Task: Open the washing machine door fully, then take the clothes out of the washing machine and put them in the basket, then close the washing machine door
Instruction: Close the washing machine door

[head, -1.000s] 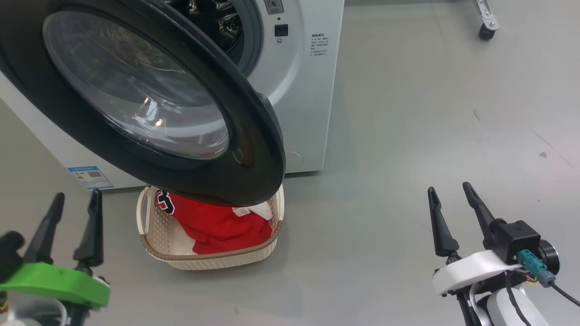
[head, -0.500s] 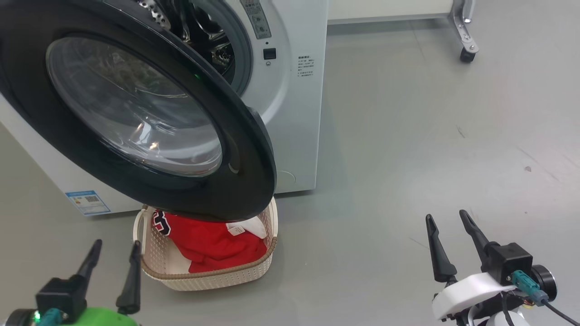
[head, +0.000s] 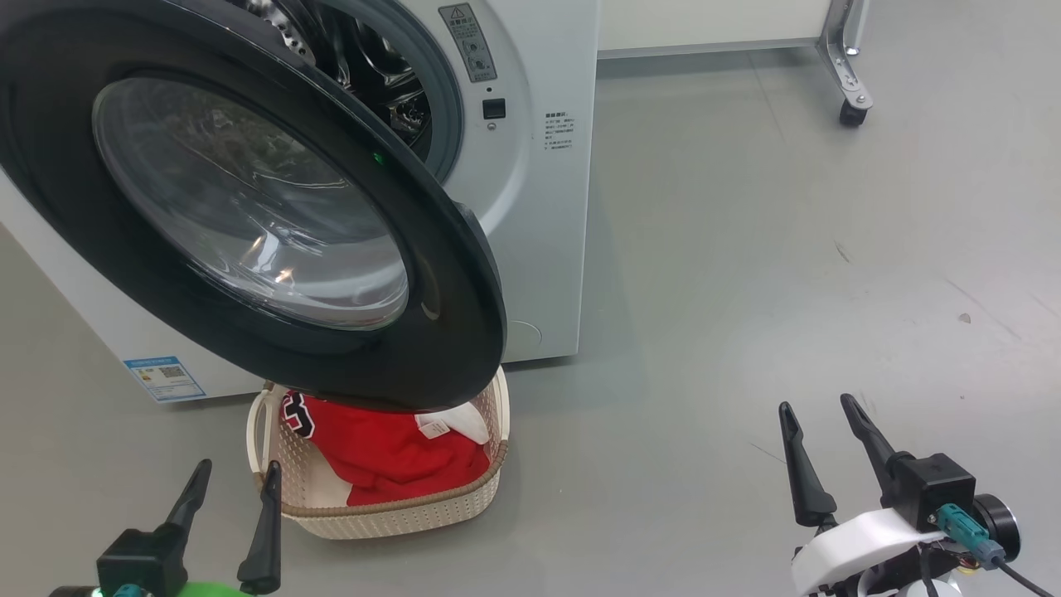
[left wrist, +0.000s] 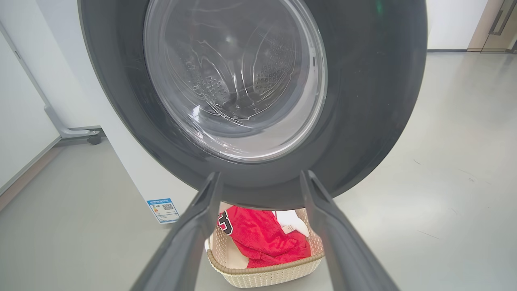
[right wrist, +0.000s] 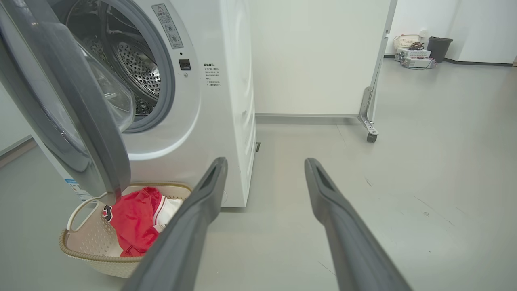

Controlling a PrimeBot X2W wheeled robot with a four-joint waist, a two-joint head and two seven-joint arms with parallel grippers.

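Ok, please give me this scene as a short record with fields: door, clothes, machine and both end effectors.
door: washing machine door open, hanging partly over the basket
clothes: red clothes inside the basket
machine: white washing machine, drum exposed
left end effector: open, empty
right end effector: open, empty

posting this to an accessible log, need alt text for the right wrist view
A white washing machine stands with its round door swung open, showing the perforated drum. Under the door's lower edge, a cream basket on the grey floor holds red clothes. The right gripper, open and empty, points toward the floor beside the machine.
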